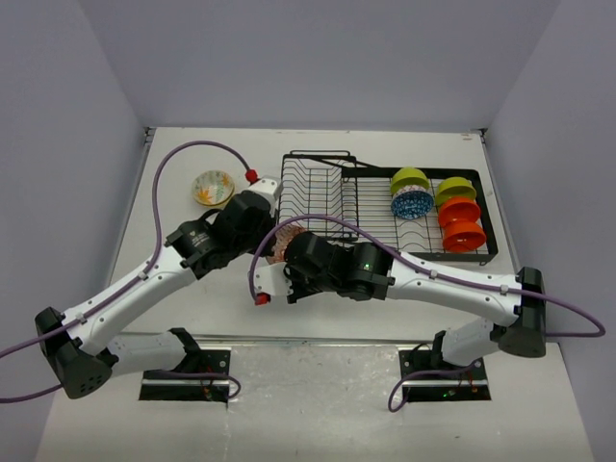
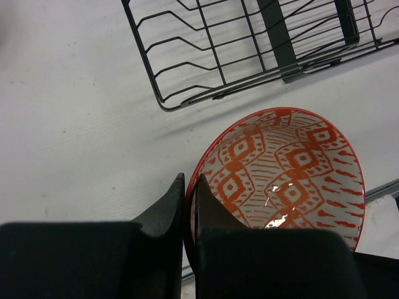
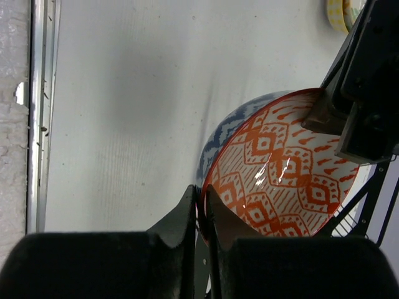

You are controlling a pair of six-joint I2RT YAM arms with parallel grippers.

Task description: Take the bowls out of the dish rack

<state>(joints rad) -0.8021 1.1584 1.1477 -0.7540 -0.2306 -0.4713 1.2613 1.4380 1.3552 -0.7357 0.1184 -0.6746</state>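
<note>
The left end effector [image 2: 190, 182] is clamped on the rim of the red-patterned bowl [image 2: 293, 168]. The right end effector [image 3: 201, 190] pinches the opposite rim, just beside the dish rack's [image 1: 322, 197] near left corner. A lime green bowl [image 1: 409, 179], a blue-patterned bowl [image 1: 412, 204] and an orange bowl [image 1: 462, 219] stand in the rack's right part, and a floral bowl [image 1: 213, 188] sits on the worktop [image 1: 221, 300] to its left.

Bright, even light casts a soft shadow beside the dish rack [image 2: 274, 37] and glare inside the red-patterned bowl [image 2: 280, 174].

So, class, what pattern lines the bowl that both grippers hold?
Orange-red diamonds and dashes on white; the bowl shows best in left wrist view.
</note>
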